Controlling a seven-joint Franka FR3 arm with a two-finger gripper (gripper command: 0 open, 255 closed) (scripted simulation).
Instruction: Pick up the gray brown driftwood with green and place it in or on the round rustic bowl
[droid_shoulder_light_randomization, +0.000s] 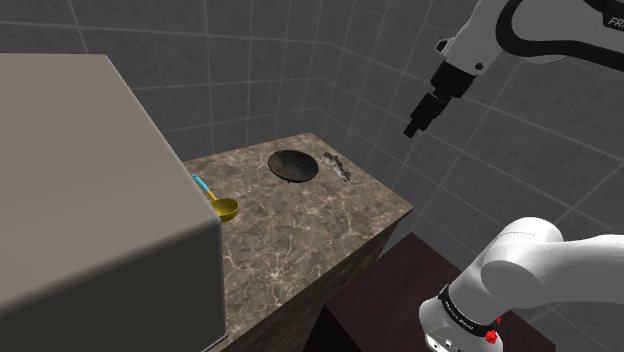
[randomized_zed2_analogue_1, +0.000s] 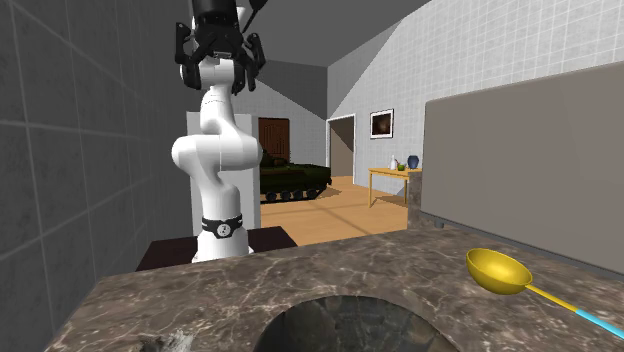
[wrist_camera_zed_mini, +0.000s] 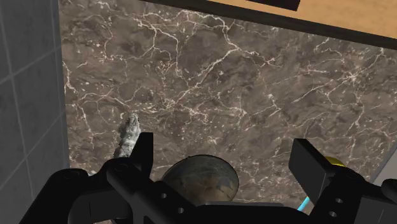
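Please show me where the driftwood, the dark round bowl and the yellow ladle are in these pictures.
driftwood (wrist_camera_zed_mini: 130, 132): wrist view, on the middle of its grey length.
dark round bowl (droid_shoulder_light_randomization: 294, 166): shoulder view, on its inner bottom.
yellow ladle (randomized_zed2_analogue_1: 497, 268): second exterior view, on its cup.

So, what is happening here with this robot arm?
A white robot arm holds its open black gripper high above a brown marble counter, with nothing between the fingers. The grey driftwood it should pick up lies on the counter, close beside the dark round bowl, which is empty. A yellow ladle with a blue handle lies further along the counter. The pick has not begun yet.
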